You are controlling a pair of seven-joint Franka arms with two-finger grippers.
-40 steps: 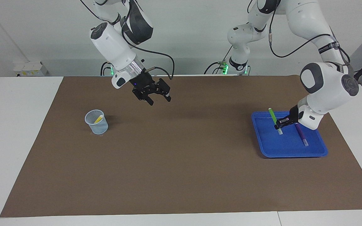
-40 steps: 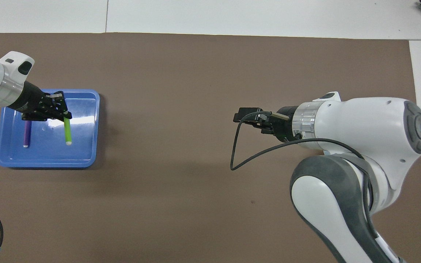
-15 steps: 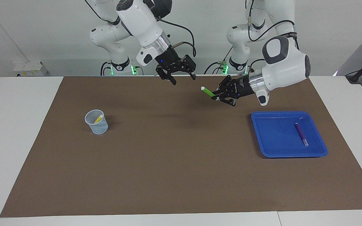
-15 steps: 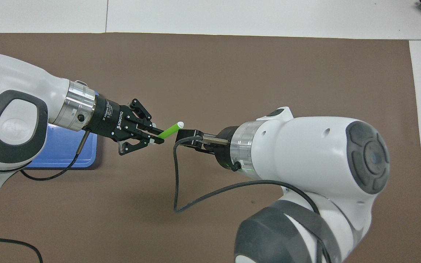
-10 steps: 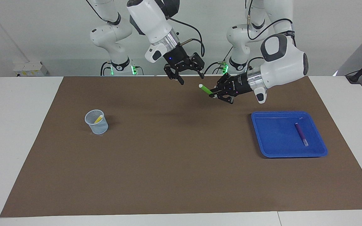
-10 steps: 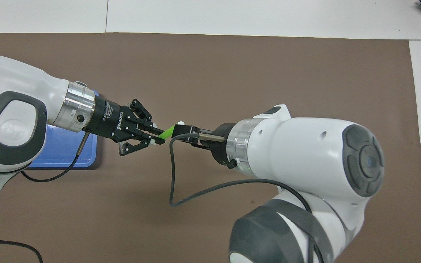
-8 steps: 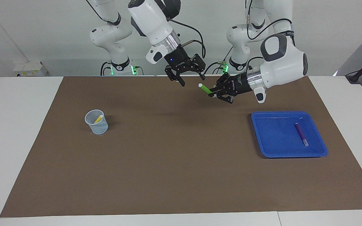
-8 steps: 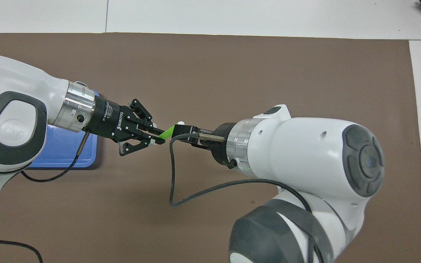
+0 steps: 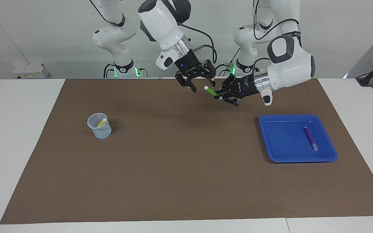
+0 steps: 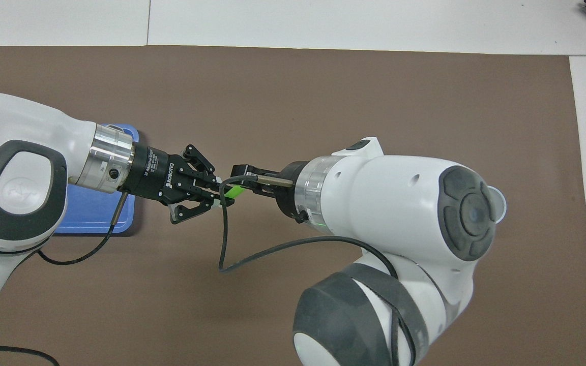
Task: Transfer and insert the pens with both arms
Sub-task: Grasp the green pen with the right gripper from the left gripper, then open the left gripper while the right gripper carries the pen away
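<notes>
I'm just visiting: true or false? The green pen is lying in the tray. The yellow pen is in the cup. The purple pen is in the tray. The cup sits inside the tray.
1. The green pen lies in the tray: false. The left gripper holds it up over the mat, with the right gripper at its pale end.
2. The yellow pen is in the cup: true.
3. The purple pen is in the tray: true.
4. The cup sits inside the tray: false. It stands on the mat toward the right arm's end.
</notes>
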